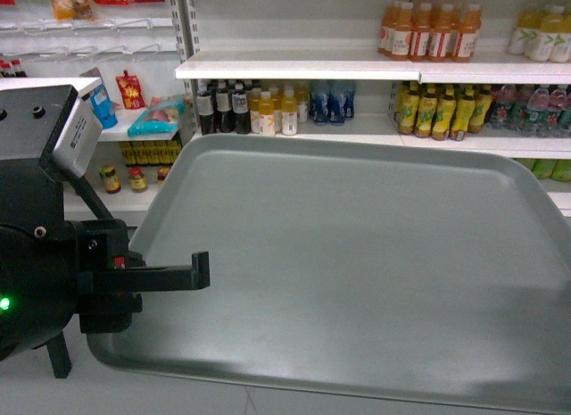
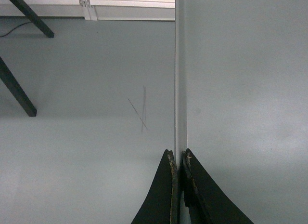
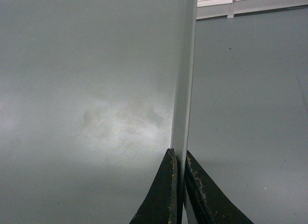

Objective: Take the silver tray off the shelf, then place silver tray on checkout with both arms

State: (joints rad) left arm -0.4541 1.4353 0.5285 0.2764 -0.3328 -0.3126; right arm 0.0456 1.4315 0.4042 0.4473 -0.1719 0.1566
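- Here, in the head view, the silver tray (image 1: 357,263) filled the centre and right of the frame, held up in front of the store shelf (image 1: 294,69) rather than resting on it; bottles (image 1: 428,31) stood in rows across the upper right.
- The left gripper (image 1: 198,270) reached in from the left edge of the frame and met the tray's left rim, a grey box above it on the arm. The right gripper was outside this view, and only a corner of the checkout desk showed.
- In the left wrist view, the left gripper (image 2: 177,159) sat at bottom centre, its two fingers (image 2: 161,195) drawn together on the tray's thin rim (image 2: 180,89), which ran straight up the frame. Grey floor (image 2: 86,113) lay to the left, well below.
- In the right wrist view, the right gripper (image 3: 179,159) clamped the opposite rim the same way, fingers (image 3: 204,195) tight on either side of the edge, with the tray's flat face (image 3: 86,89) filling the left of the frame.
- Judging by its look, the tray was stiff, thin and fairly light, but broad and smooth. A pinch on so narrow a rim could slip or let the tray tip, so hold on the two opposite short edges, kept level and moved together, seemed the safest grip.
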